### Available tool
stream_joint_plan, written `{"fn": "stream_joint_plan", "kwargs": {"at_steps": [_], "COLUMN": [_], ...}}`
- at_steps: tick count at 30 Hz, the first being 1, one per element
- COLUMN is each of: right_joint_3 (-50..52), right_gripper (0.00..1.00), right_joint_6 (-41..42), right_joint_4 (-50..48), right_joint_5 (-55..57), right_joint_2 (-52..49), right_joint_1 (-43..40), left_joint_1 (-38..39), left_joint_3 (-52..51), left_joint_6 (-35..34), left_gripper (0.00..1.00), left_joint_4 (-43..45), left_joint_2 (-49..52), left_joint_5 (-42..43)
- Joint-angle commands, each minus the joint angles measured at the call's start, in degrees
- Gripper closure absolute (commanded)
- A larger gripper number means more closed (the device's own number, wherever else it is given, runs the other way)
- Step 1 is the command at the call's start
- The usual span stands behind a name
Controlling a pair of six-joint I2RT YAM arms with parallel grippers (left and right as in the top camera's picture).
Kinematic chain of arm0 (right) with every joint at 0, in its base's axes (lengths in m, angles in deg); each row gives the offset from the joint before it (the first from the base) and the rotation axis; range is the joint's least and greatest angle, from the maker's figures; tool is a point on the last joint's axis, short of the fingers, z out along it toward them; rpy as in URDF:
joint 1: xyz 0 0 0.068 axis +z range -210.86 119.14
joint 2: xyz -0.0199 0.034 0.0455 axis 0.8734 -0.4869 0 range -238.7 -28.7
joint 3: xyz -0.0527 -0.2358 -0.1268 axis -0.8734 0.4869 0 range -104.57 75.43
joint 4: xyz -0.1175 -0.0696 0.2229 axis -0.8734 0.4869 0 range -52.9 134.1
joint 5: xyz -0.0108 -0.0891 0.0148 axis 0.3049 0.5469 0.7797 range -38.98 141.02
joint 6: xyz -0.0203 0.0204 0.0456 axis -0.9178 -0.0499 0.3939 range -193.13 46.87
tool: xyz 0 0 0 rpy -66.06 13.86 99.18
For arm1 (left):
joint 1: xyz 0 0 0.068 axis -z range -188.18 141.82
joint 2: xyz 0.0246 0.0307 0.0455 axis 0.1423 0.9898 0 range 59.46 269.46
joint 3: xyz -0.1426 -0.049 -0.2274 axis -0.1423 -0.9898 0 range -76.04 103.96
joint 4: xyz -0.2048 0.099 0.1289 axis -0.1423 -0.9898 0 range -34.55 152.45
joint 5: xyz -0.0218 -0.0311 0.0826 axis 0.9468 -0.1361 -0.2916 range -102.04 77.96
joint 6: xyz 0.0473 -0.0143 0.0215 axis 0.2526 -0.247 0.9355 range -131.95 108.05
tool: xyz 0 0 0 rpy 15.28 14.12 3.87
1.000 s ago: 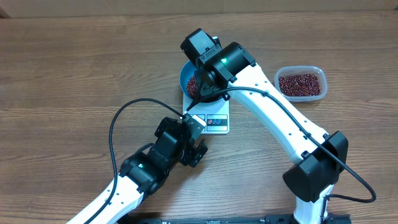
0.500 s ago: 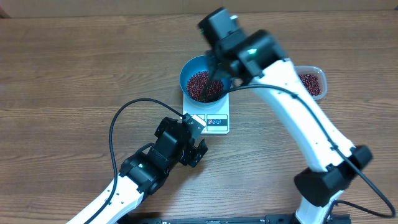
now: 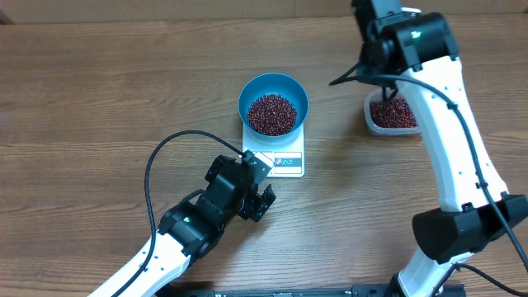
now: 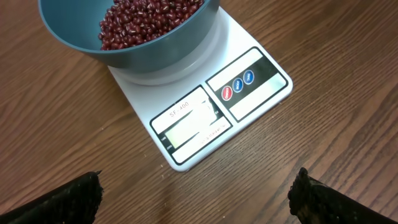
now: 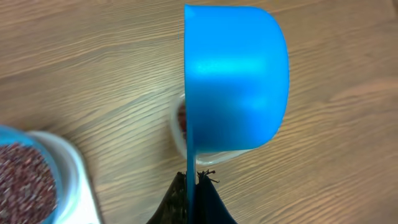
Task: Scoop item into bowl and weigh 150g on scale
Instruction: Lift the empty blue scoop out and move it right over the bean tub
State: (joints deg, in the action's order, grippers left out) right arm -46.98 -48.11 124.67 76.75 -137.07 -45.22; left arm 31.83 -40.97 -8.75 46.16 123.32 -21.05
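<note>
My right gripper swung from the bowl to the tub at 3 o'clock, pinching the scoop, probably to reload. The beans lie in the bowl on the scale; my left gripper is spread at 7 o'clock.

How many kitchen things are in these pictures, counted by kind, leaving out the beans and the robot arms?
Bowls: 1, the blue bowl
Tubs: 1, the clear tub
Scoops: 1, the blue scoop
Scales: 1, the white scale
Total: 4
</note>
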Motion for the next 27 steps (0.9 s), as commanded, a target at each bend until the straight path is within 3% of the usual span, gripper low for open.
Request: {"fn": "stream_joint_plan", "kwargs": {"at_steps": [1,15,27], "right_joint_3": [3.13,24.11,32.09], "right_gripper": [0.96,0.96,0.96], "right_joint_6": [0.76,0.72,0.68], "right_joint_4": [-0.28,-10.03,-17.20], "right_joint_5": [0.63,-1.09,6.34], "right_joint_2": [0.96,0.94,0.94], "right_joint_1": [-3.04,-5.01,-5.01], "left_joint_1": [-0.24,-0.24,-0.24], "left_joint_3": [-0.39,-0.39,-0.39], "left_joint_6": [0.66,0.66,0.66], "left_gripper": [0.00,0.01,0.00], "left_joint_4": [0.04,0.04,0.04], "left_joint_2": [-0.55,-0.55,-0.55], "left_joint_5": [0.02,0.02,0.04]}}
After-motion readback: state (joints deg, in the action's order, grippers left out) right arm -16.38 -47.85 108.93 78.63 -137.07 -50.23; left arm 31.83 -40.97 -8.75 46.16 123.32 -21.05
